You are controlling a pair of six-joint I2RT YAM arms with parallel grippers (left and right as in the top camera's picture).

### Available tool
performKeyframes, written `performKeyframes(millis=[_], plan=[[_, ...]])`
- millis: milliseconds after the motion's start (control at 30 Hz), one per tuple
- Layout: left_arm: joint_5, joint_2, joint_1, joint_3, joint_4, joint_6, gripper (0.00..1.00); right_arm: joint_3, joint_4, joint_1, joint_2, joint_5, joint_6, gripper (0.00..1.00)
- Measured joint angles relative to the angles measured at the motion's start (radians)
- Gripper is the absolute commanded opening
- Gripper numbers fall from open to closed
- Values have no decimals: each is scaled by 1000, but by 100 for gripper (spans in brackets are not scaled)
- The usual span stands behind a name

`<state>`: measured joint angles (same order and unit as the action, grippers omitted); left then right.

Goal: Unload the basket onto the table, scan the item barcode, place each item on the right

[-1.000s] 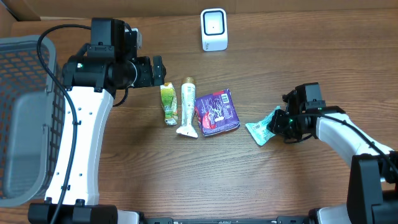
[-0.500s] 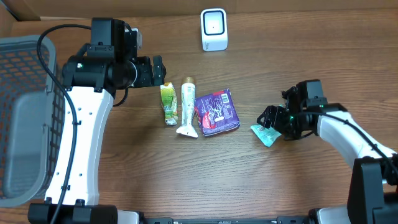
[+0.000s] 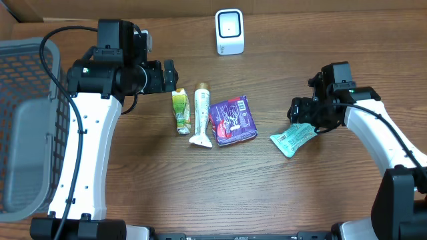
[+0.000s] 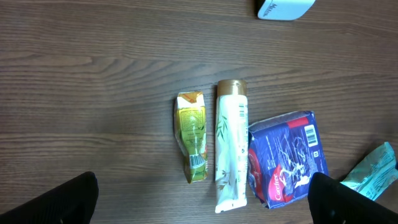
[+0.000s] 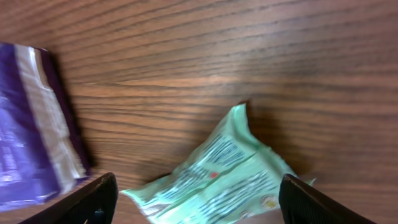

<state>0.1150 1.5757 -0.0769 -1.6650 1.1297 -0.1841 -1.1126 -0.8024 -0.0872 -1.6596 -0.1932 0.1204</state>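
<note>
A teal packet point(image 3: 292, 138) lies flat on the table with its printed side up. My right gripper point(image 3: 297, 113) hangs open just beyond it. In the right wrist view the teal packet point(image 5: 230, 177) lies below and between the spread jaws of the right gripper point(image 5: 196, 186), untouched. The white scanner point(image 3: 229, 31) stands at the back centre. My left gripper point(image 3: 172, 77) is open and empty above a green sachet point(image 3: 181, 111), a cream tube point(image 3: 201, 114) and a purple packet point(image 3: 233, 120). The left wrist view shows the left gripper point(image 4: 202, 186) over these items.
A grey mesh basket point(image 3: 27, 120) fills the far left side. The scanner's corner point(image 4: 283, 7) shows at the top of the left wrist view. The purple packet's edge point(image 5: 31, 124) is at the left of the right wrist view.
My right gripper opened and let go of the teal packet, then drew back toward the far side. The packet now lies flat on the table. The left arm has not moved.
</note>
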Motion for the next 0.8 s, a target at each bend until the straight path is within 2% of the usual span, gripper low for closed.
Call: performKeyframes(millis=[100,233,333,467,700,800], plan=[[0,0,0,0,0,0,100,0,-2,23,-34,-2,-68,69],[0,0,0,0,0,0,100,0,-31,77,-97,-42,-144,69],[0,0,0,0,0,0,99,0,-39,101,-108,-61,-191,76],[0,0,0,0,0,0,100,0,-26,105,-111,-72,-261,76],[0,0,0,0,0,0,99,0,5,105,-163,-81,-357,64],[0,0,0,0,0,0,99,0,6,105,-174,-81,-378,62]])
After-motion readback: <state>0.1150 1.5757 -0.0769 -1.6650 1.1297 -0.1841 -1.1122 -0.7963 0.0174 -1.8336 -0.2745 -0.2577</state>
